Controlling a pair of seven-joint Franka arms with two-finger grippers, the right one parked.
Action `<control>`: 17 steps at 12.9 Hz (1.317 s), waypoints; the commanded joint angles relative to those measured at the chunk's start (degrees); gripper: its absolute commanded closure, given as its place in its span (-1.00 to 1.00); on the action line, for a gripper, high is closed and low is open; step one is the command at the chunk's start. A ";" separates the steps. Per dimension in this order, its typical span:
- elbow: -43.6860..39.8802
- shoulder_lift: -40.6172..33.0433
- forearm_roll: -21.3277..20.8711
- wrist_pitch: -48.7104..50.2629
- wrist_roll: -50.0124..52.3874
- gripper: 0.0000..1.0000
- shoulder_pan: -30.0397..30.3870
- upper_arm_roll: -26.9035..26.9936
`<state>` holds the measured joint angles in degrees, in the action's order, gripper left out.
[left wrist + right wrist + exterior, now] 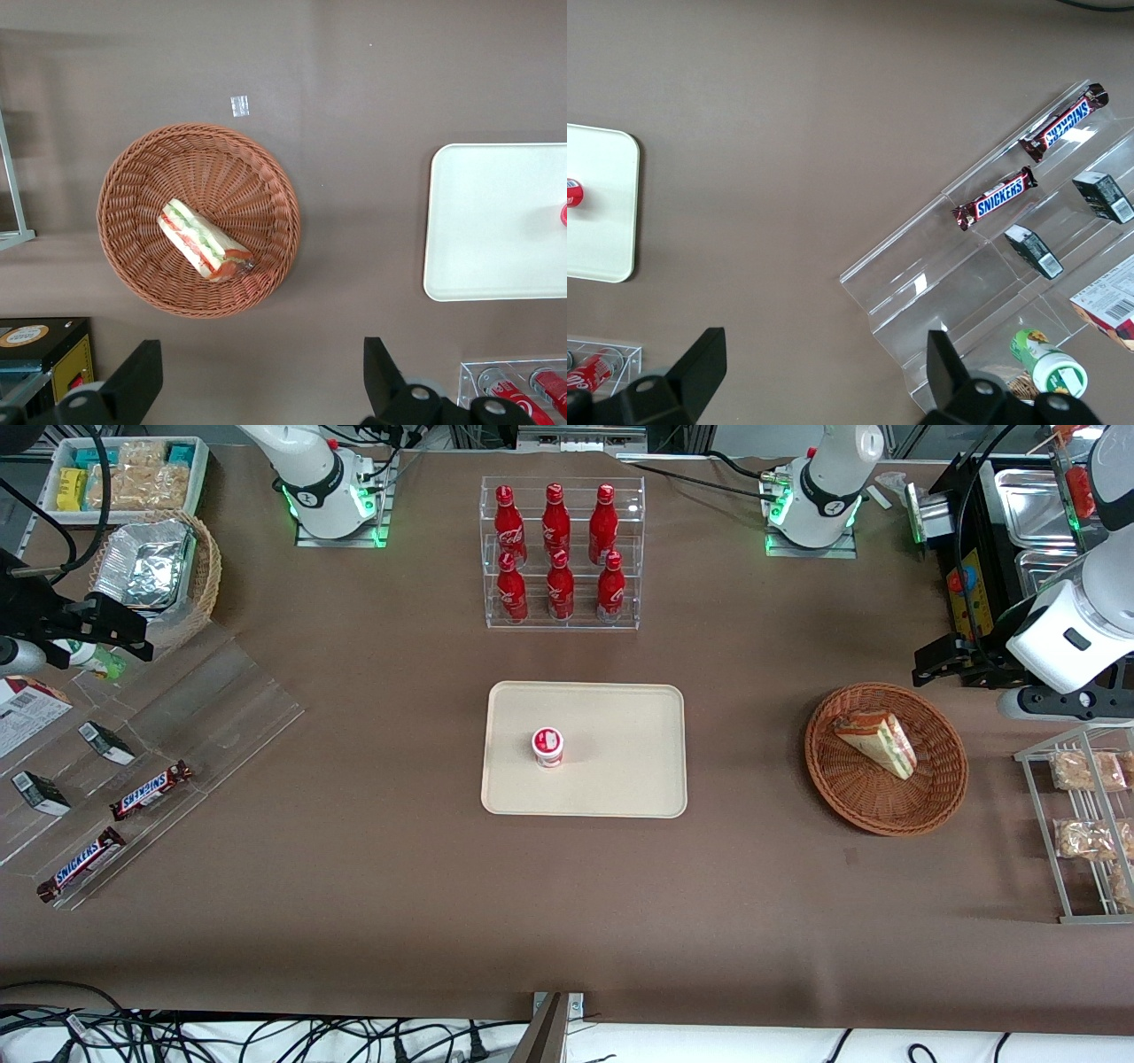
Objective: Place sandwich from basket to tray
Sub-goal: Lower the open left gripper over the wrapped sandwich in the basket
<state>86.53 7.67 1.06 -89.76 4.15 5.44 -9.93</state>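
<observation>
The sandwich (877,742) (205,243), a wrapped white-bread wedge with red and green filling, lies in the round reddish-brown wicker basket (886,819) (133,177). The cream tray (620,779) (496,221) sits mid-table and carries a small red-and-white cup (547,746). My gripper (939,662) (261,390) hangs open and high above the table. It is a little farther from the front camera than the basket, nothing is between its fingers, and it touches neither the basket nor the sandwich.
A clear rack of red bottles (562,553) stands farther back than the tray. A wire rack with snack packs (1085,824) is beside the basket at the working arm's end. A black unit with metal pans (974,558) is nearby. Acrylic shelves with Snickers bars (151,788) lie toward the parked arm's end.
</observation>
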 commanded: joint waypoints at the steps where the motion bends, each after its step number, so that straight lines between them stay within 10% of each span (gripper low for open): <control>1: -0.57 -0.11 0.00 0.03 -0.37 -1.00 -0.08 0.18; 17: 24.46 -0.81 -4.57 -25.35 20.62 -1.00 4.67 0.44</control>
<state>105.56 9.75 -2.38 -111.00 20.82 9.14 -9.15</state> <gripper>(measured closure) 0.000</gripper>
